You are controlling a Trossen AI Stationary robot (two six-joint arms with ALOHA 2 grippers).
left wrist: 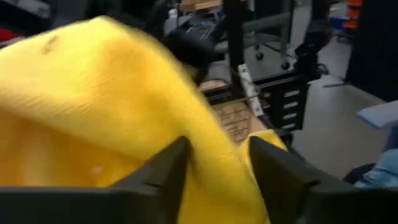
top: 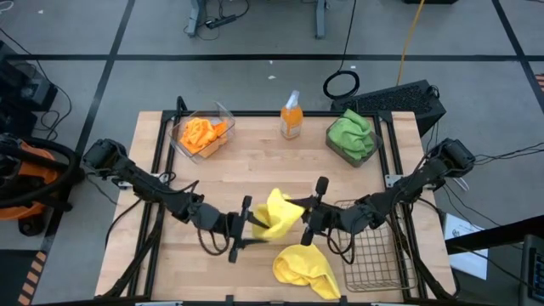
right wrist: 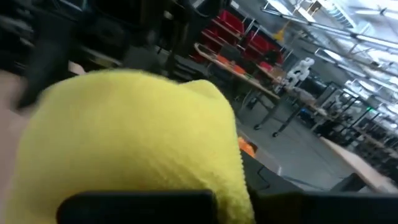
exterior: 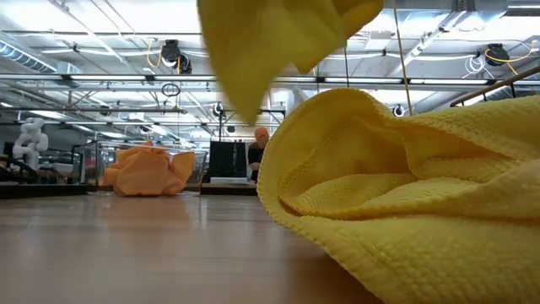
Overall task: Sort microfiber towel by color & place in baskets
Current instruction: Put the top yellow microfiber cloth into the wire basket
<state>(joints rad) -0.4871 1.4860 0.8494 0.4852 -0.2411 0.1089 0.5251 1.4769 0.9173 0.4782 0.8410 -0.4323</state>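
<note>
- Our left gripper is opening and only our right gripper pinches one raised yellow towel, mid-table.
- If the right one opens too, we think it may slip free.
- The wire basket waits at right, a second yellow towel beside it.

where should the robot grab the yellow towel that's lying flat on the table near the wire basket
Best bet is the raised fold on the yellow towel on the table, coming straight down from above. It lies crumpled on the wood with humps and creases, as the low view shows, so a pinch on a ridge should catch cloth. The wire basket sits close beside it, so approach from the side away from the basket.
</note>
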